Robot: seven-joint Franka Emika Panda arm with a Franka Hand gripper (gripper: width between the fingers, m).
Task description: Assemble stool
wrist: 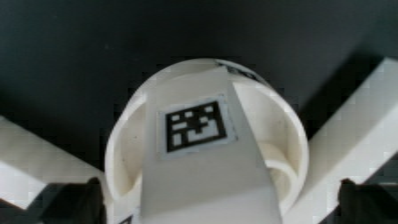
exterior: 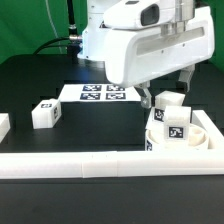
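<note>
Risk of a tipped part: a loose leg (exterior: 45, 113) lies well to the exterior view's left of the seat (exterior: 192, 143), while the gripper (exterior: 167, 90) hangs over the seat, and closing off-centre could knock the tagged leg (wrist: 199, 125) standing there askew. Jaws are spread wide, pinching nothing; that tagged leg sits between the fingers (wrist: 68, 205), clear of both, right above the seat.

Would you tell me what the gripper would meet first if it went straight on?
Most likely the tagged white leg, centred between the open gripper's fingers in the wrist view; the gap to it is unclear.
</note>
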